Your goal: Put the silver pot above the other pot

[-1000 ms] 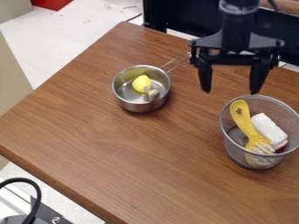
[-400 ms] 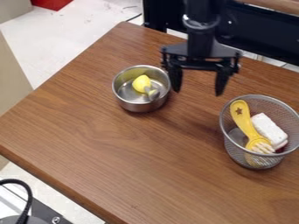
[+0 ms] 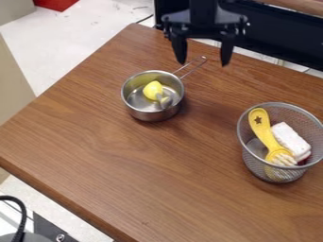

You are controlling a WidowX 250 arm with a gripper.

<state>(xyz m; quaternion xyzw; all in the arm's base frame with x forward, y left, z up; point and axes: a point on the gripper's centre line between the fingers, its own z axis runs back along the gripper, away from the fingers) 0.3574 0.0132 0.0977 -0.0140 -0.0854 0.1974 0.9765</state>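
My gripper (image 3: 203, 63) hangs open over the back of the table, its two fingers apart and nothing held between them. The handle of the silver pot (image 3: 148, 113) points up and right, its end lying between the fingertips as seen from the camera. Inside that pot are a yellow object (image 3: 152, 90) and a small grey piece beside it. To the right stands a round wire-mesh pot or basket (image 3: 251, 160), holding a yellow fork-like utensil (image 3: 263, 128) and a white block (image 3: 291, 141).
The brown wooden table (image 3: 157, 175) has its left edge running diagonally down to the front. A black cable (image 3: 21, 212) and some equipment are at the lower left, off the table. Behind the table's back edge is a dark panel (image 3: 277, 35).
The gripper has moved left, then up toward the back of the table, uncovering the pot's handle. It stays open. The silver pot and the mesh container have not moved.
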